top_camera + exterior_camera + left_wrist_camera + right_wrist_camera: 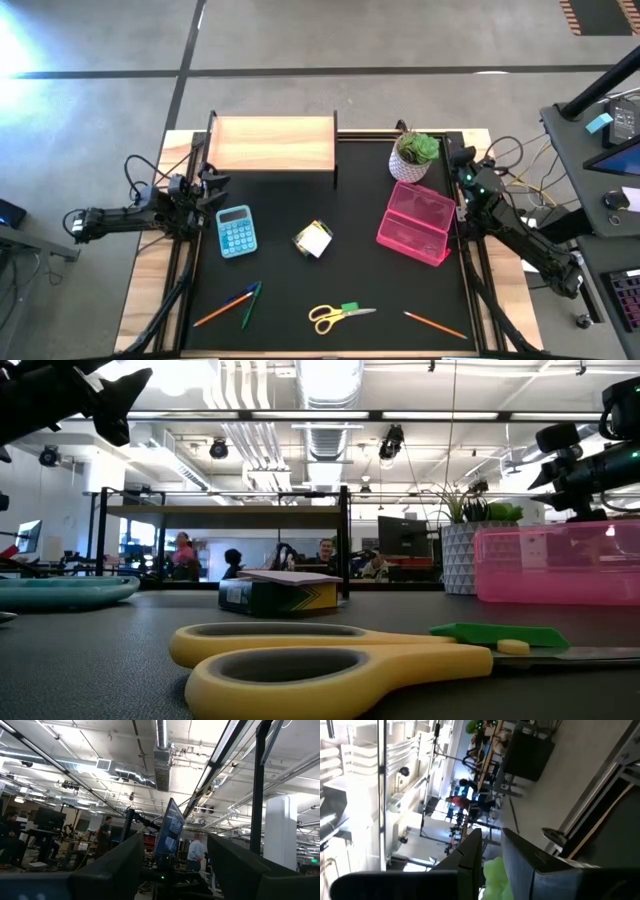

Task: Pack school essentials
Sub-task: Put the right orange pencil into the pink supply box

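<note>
Yellow-handled scissors (330, 316) lie near the table's near edge, with the small green eraser (349, 307) against them. Blue and green pens and an orange pencil (232, 304) lie to their left, and a second orange pencil (435, 323) lies to the right. The yellow-pink sticky-note block (313, 240) sits mid-table. An open pink case (415, 225) lies on the right. My left gripper (215, 186) hovers open at the left edge beside a blue calculator (236, 231). My right gripper (453, 156) is raised by the plant, fingers slightly open. Both touch nothing.
A wooden shelf (272, 145) stands at the far edge. A potted green plant (415, 155) stands far right, just behind the pink case, and shows between my right fingers (492, 872). Bare black mat lies between the sticky notes and the scissors. People sit in the room beyond.
</note>
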